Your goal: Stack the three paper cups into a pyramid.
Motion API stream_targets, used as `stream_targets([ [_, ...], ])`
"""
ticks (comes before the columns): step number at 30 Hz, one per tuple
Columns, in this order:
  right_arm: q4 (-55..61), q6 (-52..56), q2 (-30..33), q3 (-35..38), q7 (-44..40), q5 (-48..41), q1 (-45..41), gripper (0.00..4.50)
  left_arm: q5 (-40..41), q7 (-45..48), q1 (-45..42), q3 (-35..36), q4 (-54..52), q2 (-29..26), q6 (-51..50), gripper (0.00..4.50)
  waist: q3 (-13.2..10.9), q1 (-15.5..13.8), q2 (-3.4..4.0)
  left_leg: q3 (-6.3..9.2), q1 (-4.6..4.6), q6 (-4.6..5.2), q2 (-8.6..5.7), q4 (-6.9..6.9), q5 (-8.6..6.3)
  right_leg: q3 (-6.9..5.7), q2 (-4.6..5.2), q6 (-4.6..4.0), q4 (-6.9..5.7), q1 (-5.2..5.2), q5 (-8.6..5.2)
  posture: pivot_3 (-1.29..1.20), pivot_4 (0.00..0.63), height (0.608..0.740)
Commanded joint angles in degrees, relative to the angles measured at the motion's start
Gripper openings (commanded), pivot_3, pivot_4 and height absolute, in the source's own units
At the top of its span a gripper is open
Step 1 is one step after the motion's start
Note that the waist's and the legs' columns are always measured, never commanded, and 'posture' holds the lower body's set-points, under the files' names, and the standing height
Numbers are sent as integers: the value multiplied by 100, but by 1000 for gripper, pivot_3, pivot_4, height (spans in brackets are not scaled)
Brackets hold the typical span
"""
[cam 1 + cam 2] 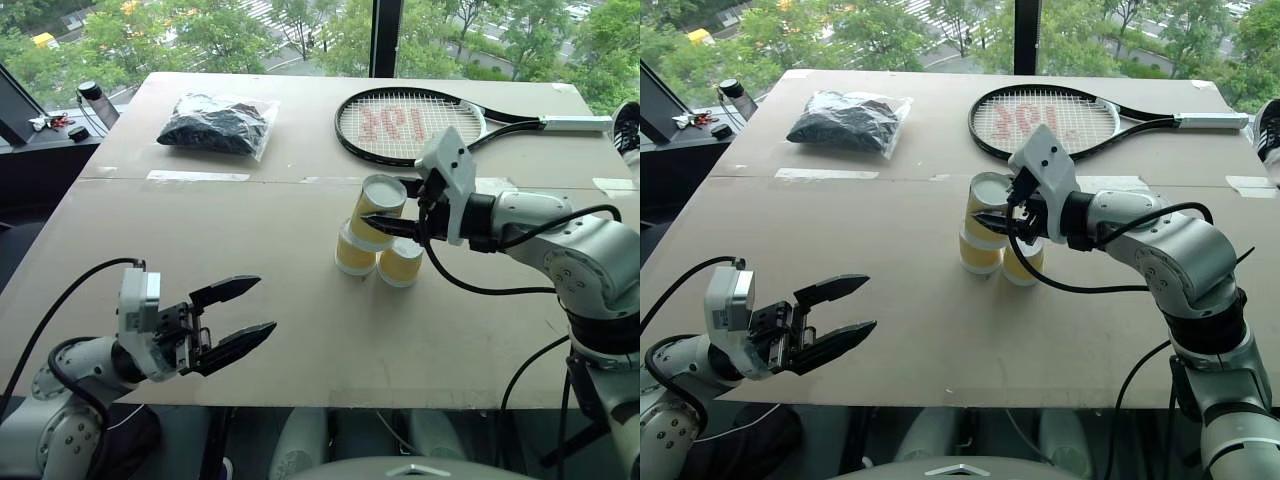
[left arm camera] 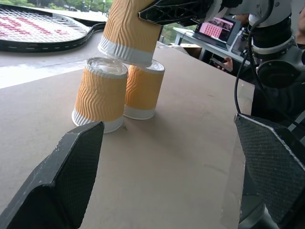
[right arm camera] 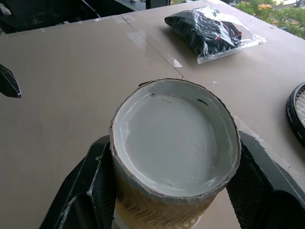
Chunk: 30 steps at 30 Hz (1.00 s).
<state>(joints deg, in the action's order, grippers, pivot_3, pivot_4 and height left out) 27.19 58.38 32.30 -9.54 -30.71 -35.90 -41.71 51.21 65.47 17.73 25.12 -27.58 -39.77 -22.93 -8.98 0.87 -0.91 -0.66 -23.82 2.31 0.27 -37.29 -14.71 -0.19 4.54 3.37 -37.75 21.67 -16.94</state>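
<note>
Two paper cups with yellow-orange ribbed sides stand upside down and side by side on the cardboard tabletop, right of centre. The third paper cup hangs tilted just over them, white base up, with my right gripper shut on its sides. In the left wrist view the tilted cup has its rim at the tops of the two standing cups; I cannot tell if it rests on them. My left gripper is open and holds nothing, near the table's front edge, well left of the cups.
A tennis racket lies behind the cups at the back right. A clear bag of black stuff sits at the back left. A dark bottle stands beyond the far left corner. A tape seam runs across the table.
</note>
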Motion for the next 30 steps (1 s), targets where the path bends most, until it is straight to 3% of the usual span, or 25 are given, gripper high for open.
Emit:
stream_targets([
  [1,139,-84,39,108,-46,74,-85,2503,160,-15,30,220,-169,-33,26,4500,0,-1,0,0,0,0,0,0,0,0,0,0,0,0,0,0,150,740],
  [25,259,-86,259,-17,-240,411,-45,2503,174,574,97,513,277,-120,116,4500,0,-2,0,-1,1,0,-1,-2,0,-9,-7,0,-5,0,0,0,150,740],
  [30,199,-286,335,-61,-371,590,68,4435,178,590,120,532,280,-109,132,4500,0,-2,0,0,1,0,-1,-2,0,-9,-7,0,-5,0,0,0,150,740],
])
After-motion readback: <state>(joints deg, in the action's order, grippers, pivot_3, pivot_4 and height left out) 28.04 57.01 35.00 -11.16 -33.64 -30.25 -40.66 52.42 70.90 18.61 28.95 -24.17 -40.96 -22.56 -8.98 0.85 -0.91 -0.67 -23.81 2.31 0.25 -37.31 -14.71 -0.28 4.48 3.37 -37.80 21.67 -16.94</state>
